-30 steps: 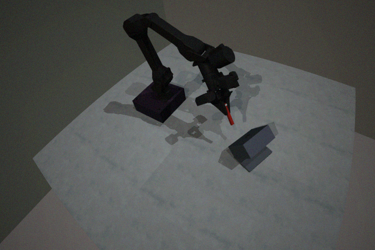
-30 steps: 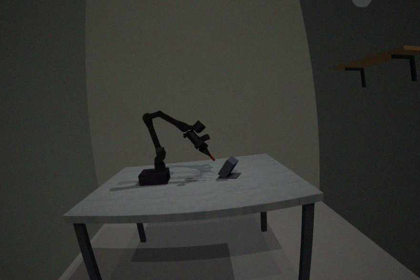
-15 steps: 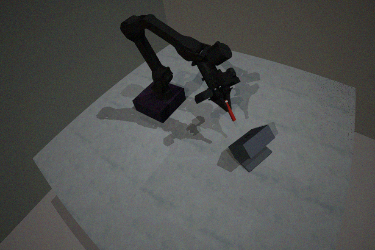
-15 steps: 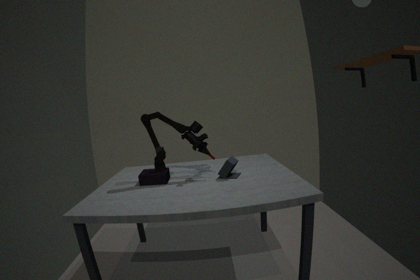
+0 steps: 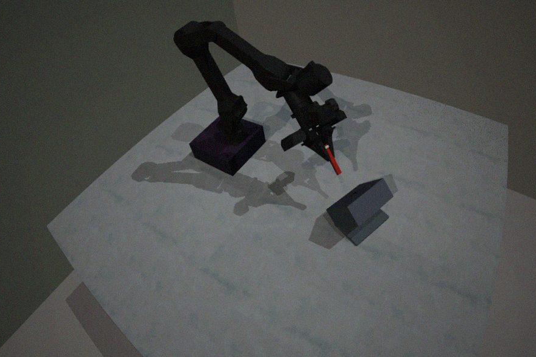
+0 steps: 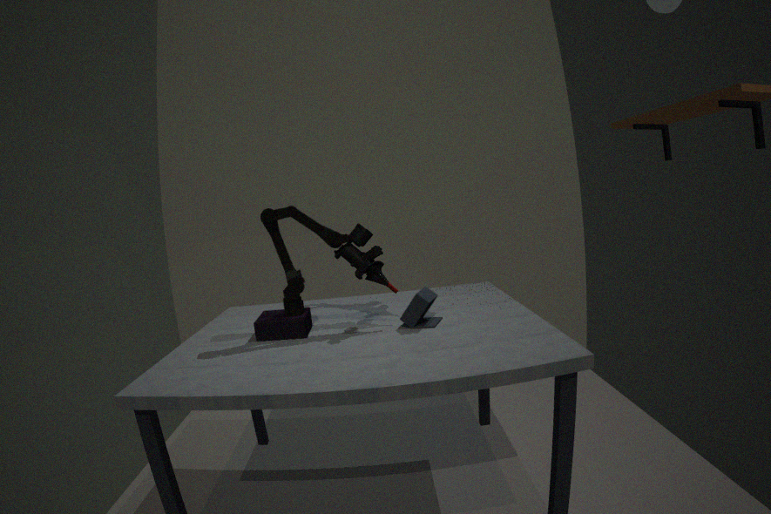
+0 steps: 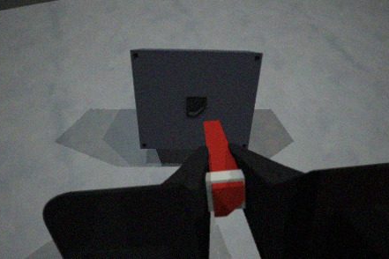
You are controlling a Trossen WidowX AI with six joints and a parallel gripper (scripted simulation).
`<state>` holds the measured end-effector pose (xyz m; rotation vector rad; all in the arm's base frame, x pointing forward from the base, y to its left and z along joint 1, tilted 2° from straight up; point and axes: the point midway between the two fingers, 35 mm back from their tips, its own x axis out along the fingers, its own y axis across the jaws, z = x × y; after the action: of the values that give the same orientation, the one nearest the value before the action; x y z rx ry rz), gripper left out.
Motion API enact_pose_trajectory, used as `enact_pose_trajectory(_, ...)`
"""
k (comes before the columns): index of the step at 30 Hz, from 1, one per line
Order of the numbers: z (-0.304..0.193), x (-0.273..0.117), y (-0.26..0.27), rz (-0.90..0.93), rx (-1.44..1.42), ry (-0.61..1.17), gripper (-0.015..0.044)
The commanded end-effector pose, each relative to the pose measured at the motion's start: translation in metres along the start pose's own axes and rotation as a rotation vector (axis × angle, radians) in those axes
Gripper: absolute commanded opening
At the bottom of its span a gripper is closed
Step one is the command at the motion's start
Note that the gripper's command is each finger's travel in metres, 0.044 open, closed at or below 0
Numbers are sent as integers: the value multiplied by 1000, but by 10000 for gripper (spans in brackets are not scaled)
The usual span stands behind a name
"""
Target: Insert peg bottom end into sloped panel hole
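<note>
My gripper (image 5: pixel 330 155) (image 6: pixel 388 282) (image 7: pixel 217 151) is shut on a red peg (image 5: pixel 335 164) (image 6: pixel 393 288) (image 7: pixel 216 137) with a white band near its top end. The peg is tilted, its bottom end pointing down toward the sloped panel (image 5: pixel 371 204) (image 6: pixel 419 306) (image 7: pixel 163 88), above and apart from it. In the wrist view the panel face looks nearly square-on. Its dark hole (image 7: pixel 195 106) is squarish with the lower right corner cut off, and lies up and left of the peg's far end. The peg's near end also has a cut lower right corner. The peg's bottom face is hidden.
The arm stands on a dark purple base block (image 5: pixel 226 151) (image 6: pixel 281 325) on the pale table (image 5: pixel 192 261) (image 6: pixel 337 369). The panel has a flat foot plate (image 5: pixel 371 227) (image 6: pixel 432 322). A wooden shelf (image 6: pixel 689 111) is on the wall, far from the arm.
</note>
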<state>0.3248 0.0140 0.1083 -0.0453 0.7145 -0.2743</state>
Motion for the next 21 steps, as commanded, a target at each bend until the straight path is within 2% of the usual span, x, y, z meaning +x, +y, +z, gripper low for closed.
enact_pose_trajectory(1,-3,4,1,2,15,0,0)
enact_pose_trajectory(21,-2,26,7,17,94,-49,0)
